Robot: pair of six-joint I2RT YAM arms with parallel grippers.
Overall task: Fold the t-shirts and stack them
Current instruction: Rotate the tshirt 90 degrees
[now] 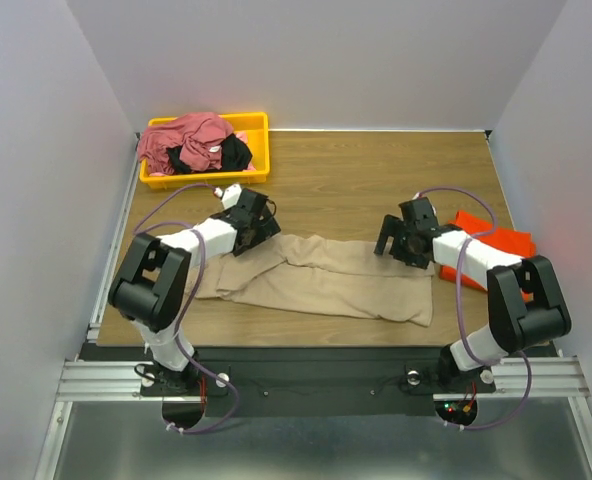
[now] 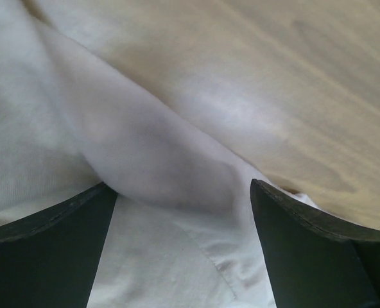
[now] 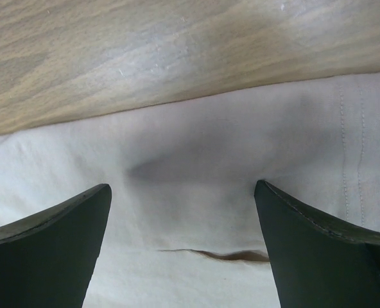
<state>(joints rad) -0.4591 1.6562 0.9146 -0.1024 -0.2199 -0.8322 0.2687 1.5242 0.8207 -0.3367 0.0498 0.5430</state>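
under both tools lies the tan t-shirt (image 1: 326, 280), stretched crosswise on the counter (image 1: 356, 180) as a long, rumpled band. the left tool (image 1: 264, 230) hangs over the shirt's far edge at one end. the right tool (image 1: 386, 243) hangs over the same edge near the other end. in each wrist view the fingers (image 2: 49, 256) stand apart with cloth between them and nothing clamped. a soft ridge of cloth rises between the left pair, while flat cloth lies between the right pair, with a stitched hem outside the right-hand finger.

this looks like the grasping step of a fold on the tan shirt: both tools are placed at the far edge and have not yet closed on it. the next move seems to call for both to drop a little and pinch the edge, the left one on that ridge. they would then lift together and carry the edge toward the near side so the cloth doubles over evenly.

just outside the right tool an orange t-shirt (image 1: 496, 240) lies flat, probably the start of the stack. beyond the left tool a yellow bin (image 1: 256, 130) holds a rose-red t-shirt (image 1: 191, 135) and a black t-shirt (image 1: 231, 152), bunched up.

no brand, label or writing can be read anywhere.
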